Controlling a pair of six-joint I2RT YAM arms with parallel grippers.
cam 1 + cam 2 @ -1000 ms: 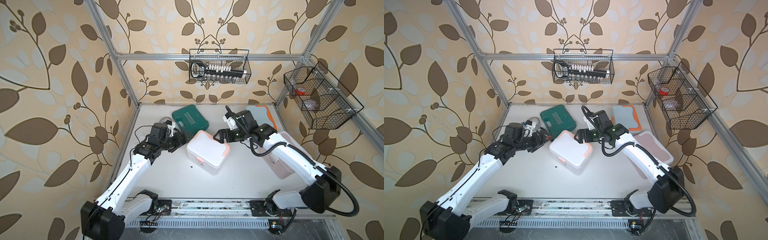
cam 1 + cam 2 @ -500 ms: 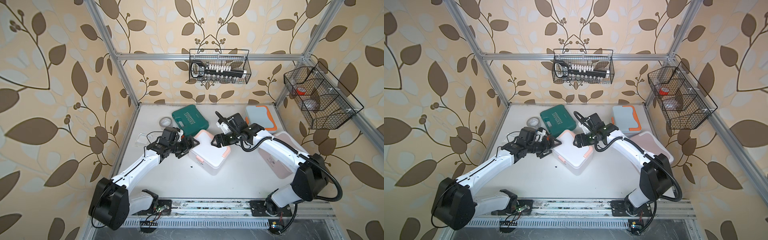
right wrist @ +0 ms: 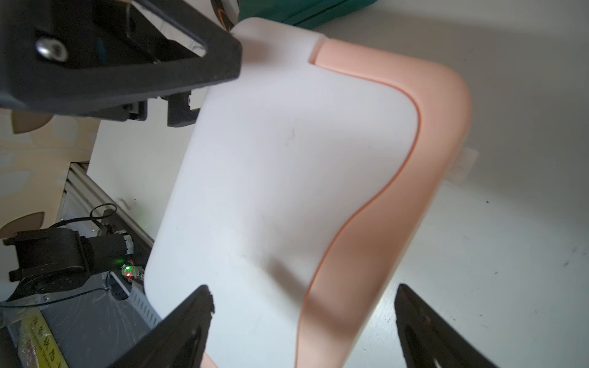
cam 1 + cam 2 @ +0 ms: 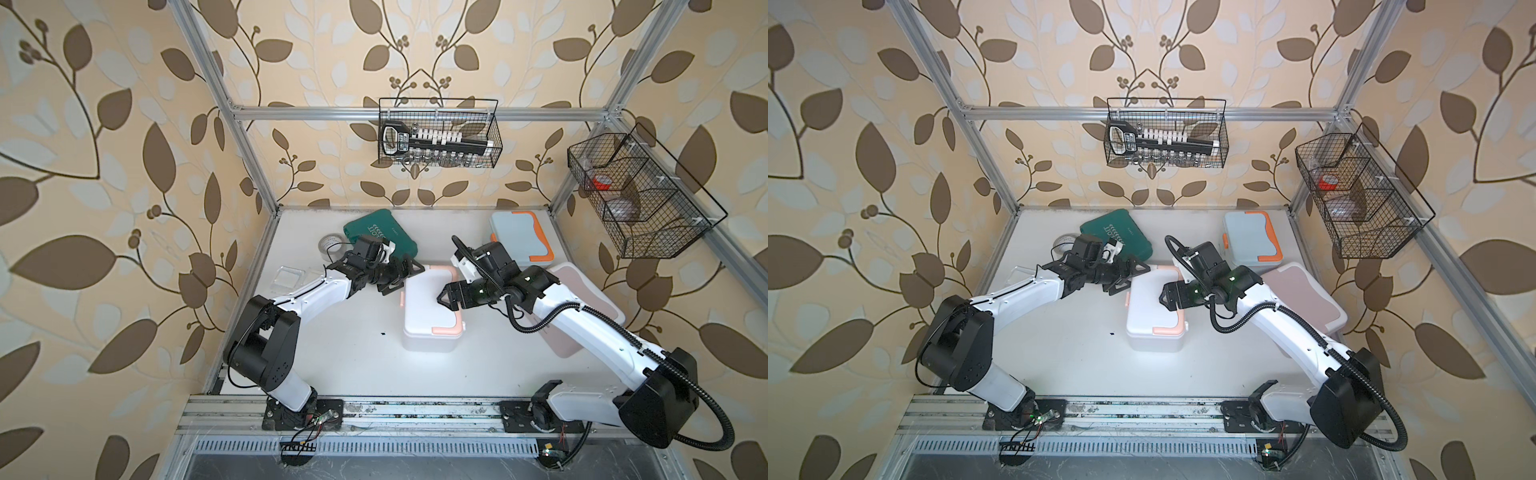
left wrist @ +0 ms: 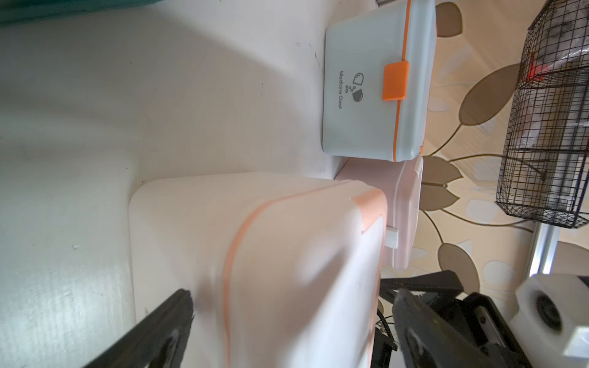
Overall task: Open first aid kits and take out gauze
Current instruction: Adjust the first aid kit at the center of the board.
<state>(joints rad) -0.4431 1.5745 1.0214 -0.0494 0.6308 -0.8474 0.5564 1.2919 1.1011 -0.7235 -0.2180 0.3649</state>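
Observation:
The white first aid kit with peach trim (image 4: 428, 316) (image 4: 1152, 320) stands shut mid-table. My left gripper (image 4: 401, 277) (image 4: 1129, 277) is open and straddles its far left corner; in the left wrist view the kit (image 5: 271, 239) fills the gap of the gripper (image 5: 293, 306). My right gripper (image 4: 444, 298) (image 4: 1165, 299) hangs open over the lid's right side, and its wrist view shows the lid (image 3: 287, 159) under the gripper (image 3: 302, 296). The light blue kit (image 4: 519, 237) and the pink kit (image 4: 582, 307) are shut. Clear plastic containers (image 4: 289, 276) lie at far left.
A dark green case (image 4: 378, 232) and a grey tape roll (image 4: 332, 245) sit behind my left gripper. Wire baskets hang on the back wall (image 4: 438, 133) and the right wall (image 4: 636, 195). My right forearm crosses over the pink kit.
The left gripper has moved right onto the white kit's corner. The right gripper has come from the kit's far edge to over its lid. The kit has turned from slanted to square.

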